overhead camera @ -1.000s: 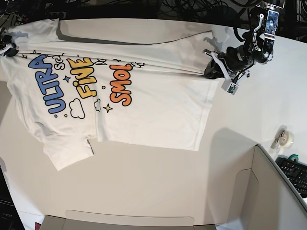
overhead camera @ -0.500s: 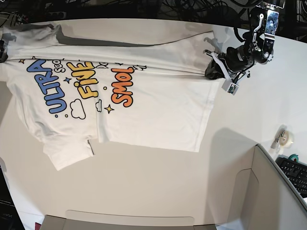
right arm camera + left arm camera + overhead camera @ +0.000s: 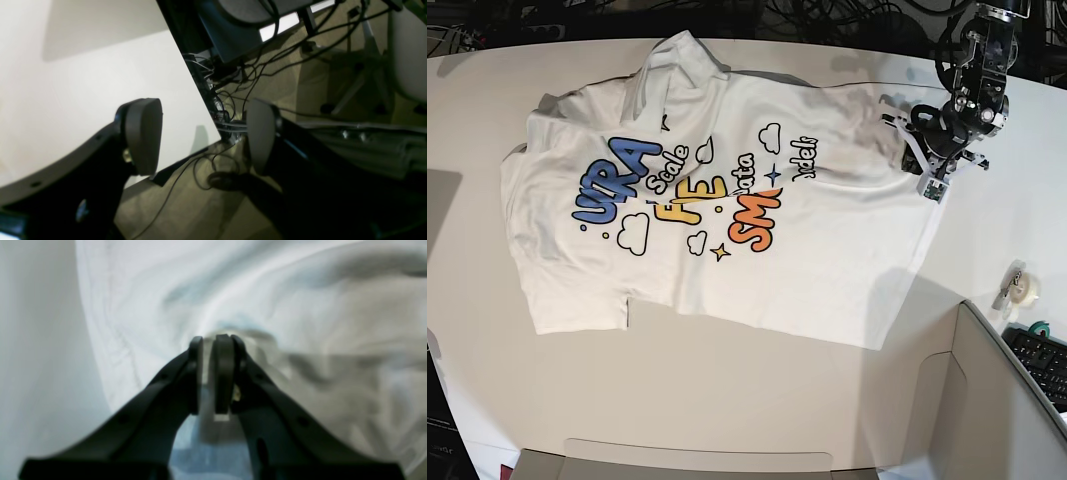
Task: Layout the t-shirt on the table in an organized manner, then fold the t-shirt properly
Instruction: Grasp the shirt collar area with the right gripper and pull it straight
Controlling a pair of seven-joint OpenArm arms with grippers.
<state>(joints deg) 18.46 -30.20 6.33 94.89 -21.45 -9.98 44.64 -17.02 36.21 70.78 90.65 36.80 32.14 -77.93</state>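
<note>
— How does the overhead view read?
— Bright and even; the table [image 3: 757, 400] bows at its edges, soft shadows fall lower right.
— And the wrist views?
— Left is blurred, the t-shirt [image 3: 300, 306] smeared (fingers [image 3: 223, 373] sharper); right is dim, floor murky.

The t-shirt [image 3: 727, 200] lies print side up on the table [image 3: 727, 400], spread but rumpled, its hem toward three o'clock and its collar end toward nine. Blue, yellow and orange cartoon lettering with clouds and stars runs across the chest, partly creased. One sleeve is folded up at twelve o'clock; the other lies flat at seven. The hem corner at two o'clock is bunched. The off-white table shows bare at six o'clock.
</note>
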